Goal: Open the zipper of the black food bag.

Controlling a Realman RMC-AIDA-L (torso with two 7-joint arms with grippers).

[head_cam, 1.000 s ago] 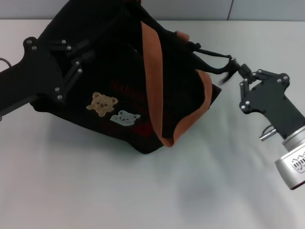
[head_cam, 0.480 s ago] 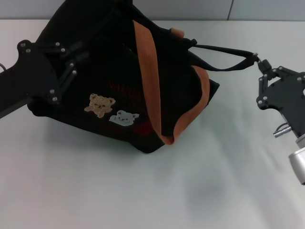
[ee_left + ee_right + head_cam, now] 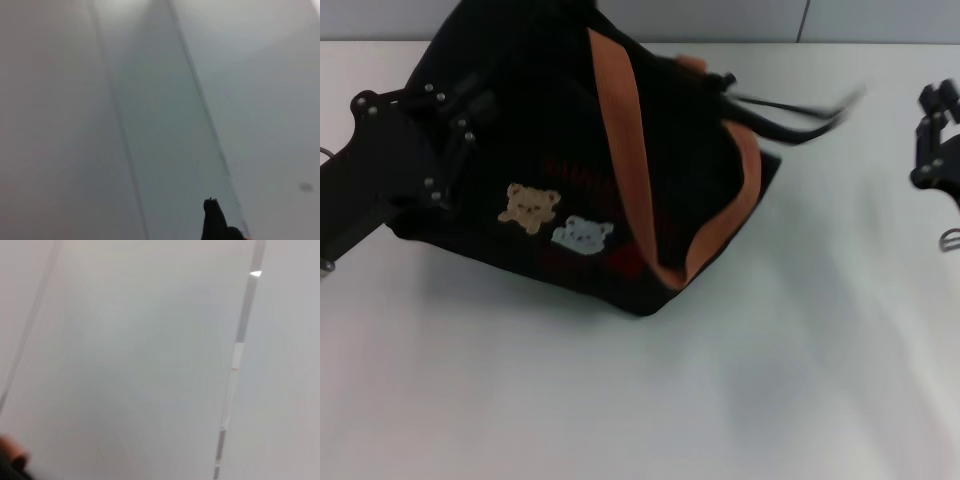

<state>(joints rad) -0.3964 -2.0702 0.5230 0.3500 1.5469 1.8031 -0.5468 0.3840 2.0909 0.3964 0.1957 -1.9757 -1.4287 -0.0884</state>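
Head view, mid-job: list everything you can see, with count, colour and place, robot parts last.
Boxy black fabric food bag: one, black, on the table's left half, tilted.
Rust-brown webbing handles: two, draped over the bag's front and right end.
Bear patches: two, tan and white, on the bag's front.
Black strap: one, blurred, sticking out from the bag's right end, touching neither pincer.
White table: one, under everything.
Left pincer: black, against the bag's left side.
Right pincer: black, at the right edge, apart from the strap.

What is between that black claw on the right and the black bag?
In the head view, only bare white table separates the right gripper from the black food bag, whose loose black strap reaches partway across.
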